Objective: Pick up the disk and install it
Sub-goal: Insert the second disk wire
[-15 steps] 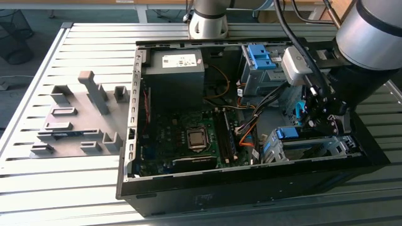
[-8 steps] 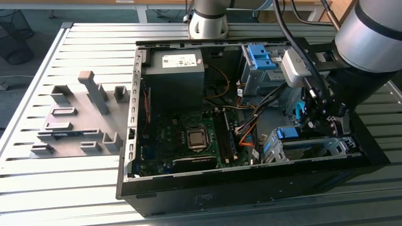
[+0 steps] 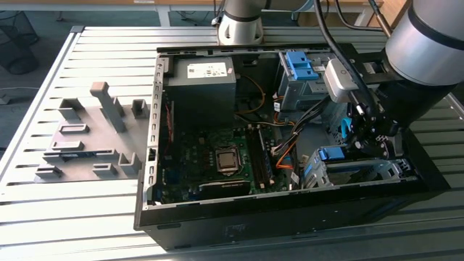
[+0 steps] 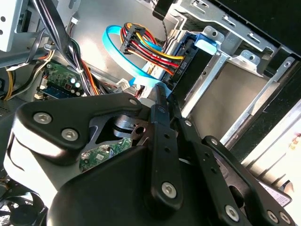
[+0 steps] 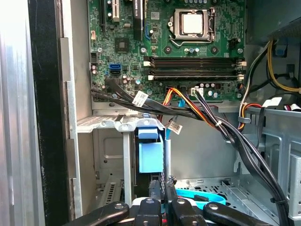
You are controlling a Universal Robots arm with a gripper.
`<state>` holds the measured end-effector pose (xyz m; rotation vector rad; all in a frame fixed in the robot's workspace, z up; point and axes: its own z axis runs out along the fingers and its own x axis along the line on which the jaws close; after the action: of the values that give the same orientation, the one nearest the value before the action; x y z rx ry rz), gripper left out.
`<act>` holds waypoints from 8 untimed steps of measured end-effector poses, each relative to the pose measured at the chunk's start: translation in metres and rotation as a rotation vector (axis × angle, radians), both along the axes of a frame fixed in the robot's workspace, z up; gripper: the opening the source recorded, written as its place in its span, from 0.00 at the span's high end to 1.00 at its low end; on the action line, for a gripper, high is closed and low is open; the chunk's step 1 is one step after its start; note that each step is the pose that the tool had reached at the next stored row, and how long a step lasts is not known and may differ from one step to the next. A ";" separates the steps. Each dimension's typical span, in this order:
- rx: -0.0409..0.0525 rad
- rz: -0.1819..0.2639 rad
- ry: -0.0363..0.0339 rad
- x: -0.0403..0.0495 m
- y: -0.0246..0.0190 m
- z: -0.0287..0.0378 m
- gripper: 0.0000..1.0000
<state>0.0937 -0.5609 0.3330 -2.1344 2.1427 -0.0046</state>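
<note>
The arm reaches down into the open computer case [image 3: 217,217]; its claw [image 5: 164,195] sits pinched together, gripping something thin, just behind the disk [image 5: 151,157] in its bay.

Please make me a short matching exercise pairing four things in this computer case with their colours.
Things:
1. Motherboard
2. Flat data cable
3. CPU
4. Case rim

Colours:
A. black
B. light blue
C. green
D. silver

Pairs: 1-C, 2-B, 3-D, 4-A
</note>
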 end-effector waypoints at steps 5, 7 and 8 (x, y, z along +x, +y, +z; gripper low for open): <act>0.0002 0.000 0.0000 0.0005 0.0000 -0.0005 0.84; 0.0003 0.000 0.0000 0.0007 0.0000 -0.0010 0.84; 0.0003 0.000 0.0000 0.0007 0.0000 -0.0013 0.84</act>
<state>0.0943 -0.5609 0.3316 -2.1343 2.1425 -0.0043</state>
